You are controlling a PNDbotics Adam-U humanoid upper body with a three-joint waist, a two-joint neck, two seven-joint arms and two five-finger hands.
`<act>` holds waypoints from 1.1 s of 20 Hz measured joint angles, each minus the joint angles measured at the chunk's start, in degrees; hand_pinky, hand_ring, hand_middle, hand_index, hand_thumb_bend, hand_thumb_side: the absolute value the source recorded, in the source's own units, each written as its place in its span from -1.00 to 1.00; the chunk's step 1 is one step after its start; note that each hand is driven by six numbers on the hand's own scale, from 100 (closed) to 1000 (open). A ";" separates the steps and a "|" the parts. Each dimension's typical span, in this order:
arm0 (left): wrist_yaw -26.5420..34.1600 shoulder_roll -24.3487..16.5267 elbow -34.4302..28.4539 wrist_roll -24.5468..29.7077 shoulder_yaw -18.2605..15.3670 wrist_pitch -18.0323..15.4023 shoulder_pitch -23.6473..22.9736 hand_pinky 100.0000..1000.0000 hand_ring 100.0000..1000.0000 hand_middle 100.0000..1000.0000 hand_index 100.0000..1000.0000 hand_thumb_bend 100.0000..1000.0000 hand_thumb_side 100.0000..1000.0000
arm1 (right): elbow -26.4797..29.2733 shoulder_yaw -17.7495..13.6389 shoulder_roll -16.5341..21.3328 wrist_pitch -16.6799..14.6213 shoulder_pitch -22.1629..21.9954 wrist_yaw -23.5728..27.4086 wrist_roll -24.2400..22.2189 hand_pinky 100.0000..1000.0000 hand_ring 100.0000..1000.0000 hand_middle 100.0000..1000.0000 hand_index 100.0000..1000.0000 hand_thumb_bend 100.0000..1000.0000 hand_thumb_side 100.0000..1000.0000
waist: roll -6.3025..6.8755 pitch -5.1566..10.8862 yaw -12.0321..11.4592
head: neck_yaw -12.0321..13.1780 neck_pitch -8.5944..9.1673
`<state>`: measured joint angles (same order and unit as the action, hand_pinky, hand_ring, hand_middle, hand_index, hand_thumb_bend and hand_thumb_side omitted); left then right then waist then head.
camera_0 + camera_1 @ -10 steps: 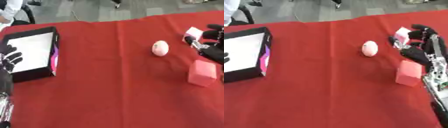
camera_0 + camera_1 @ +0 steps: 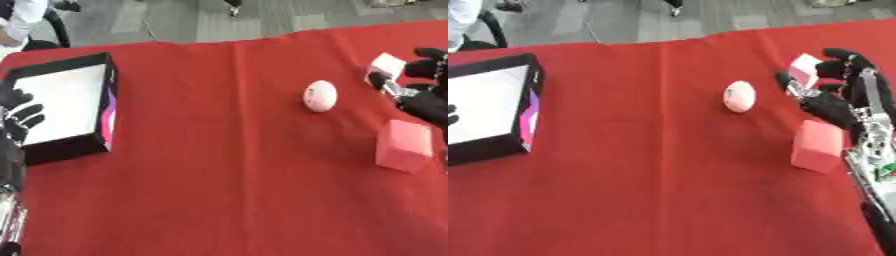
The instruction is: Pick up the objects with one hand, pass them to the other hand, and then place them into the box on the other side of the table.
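At the right edge of the frame, the right hand (image 2: 833,102) is hovering over the red surface (image 2: 649,165), its fingers open near a small pale pink block (image 2: 805,69) without clearly pinching it yet. A pink ball (image 2: 739,96) is lying just left, and a larger pink cube (image 2: 816,145) below. For a clean pickup, the thumb and fingers should probably be closing on opposite faces. The left hand (image 2: 19,117) is waiting relaxed over the black box (image 2: 63,105) at left.
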<state>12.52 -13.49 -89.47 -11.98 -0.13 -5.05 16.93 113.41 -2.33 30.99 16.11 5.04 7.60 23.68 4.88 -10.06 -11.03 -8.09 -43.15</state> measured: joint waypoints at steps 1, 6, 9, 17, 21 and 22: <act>0.00 0.00 0.00 0.00 0.00 0.00 0.00 0.51 0.39 0.37 0.54 -0.74 0.56 | 0.00 0.00 0.00 -0.01 0.03 0.02 0.01 0.33 0.43 0.17 0.52 0.19 -0.66 | 0.00 0.00 -0.01 | 0.01 -0.04; 0.00 -0.01 0.00 -0.13 -0.02 -0.06 -0.10 0.51 0.39 0.37 0.54 -0.74 0.56 | 0.00 -0.03 0.11 -0.21 0.88 0.35 0.31 0.33 0.44 0.18 0.53 0.20 -0.64 | 0.00 0.00 -0.11 | 0.62 -0.04; 0.00 -0.07 0.00 -0.22 -0.03 -0.01 -0.37 0.51 0.39 0.37 0.53 -0.74 0.56 | 0.00 -0.02 1.27 -0.21 0.90 1.22 0.21 0.34 0.46 0.20 0.55 0.21 -0.62 | 0.00 0.00 -0.08 | 0.88 -0.04; -0.02 -1.15 0.00 -0.27 -0.05 0.00 -0.81 0.51 0.40 0.37 0.53 -0.74 0.56 | 0.00 0.16 12.36 0.14 -2.10 4.36 -5.12 0.42 0.54 0.33 0.61 0.27 -0.58 | -0.08 0.00 0.44 | 0.86 0.02; -0.05 -1.68 0.01 -0.34 -0.06 -0.02 -0.84 0.51 0.40 0.38 0.53 -0.74 0.56 | 0.00 0.35 18.78 1.01 -3.97 5.38 -10.40 0.46 0.57 0.40 0.65 0.28 -0.62 | -0.91 0.00 0.64 | -0.23 0.05; -0.06 -1.81 0.01 -0.37 -0.06 -0.04 -0.84 0.51 0.40 0.38 0.53 -0.74 0.56 | 0.00 0.35 20.27 1.18 -4.38 5.64 -11.92 0.47 0.58 0.41 0.65 0.28 -0.63 | -1.07 0.00 0.75 | -0.65 0.04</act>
<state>12.46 -15.30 -89.45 -12.35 -0.19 -5.09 16.09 113.41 -1.99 51.26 17.29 0.65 13.24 11.76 3.80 -10.06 -10.28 -8.74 -43.10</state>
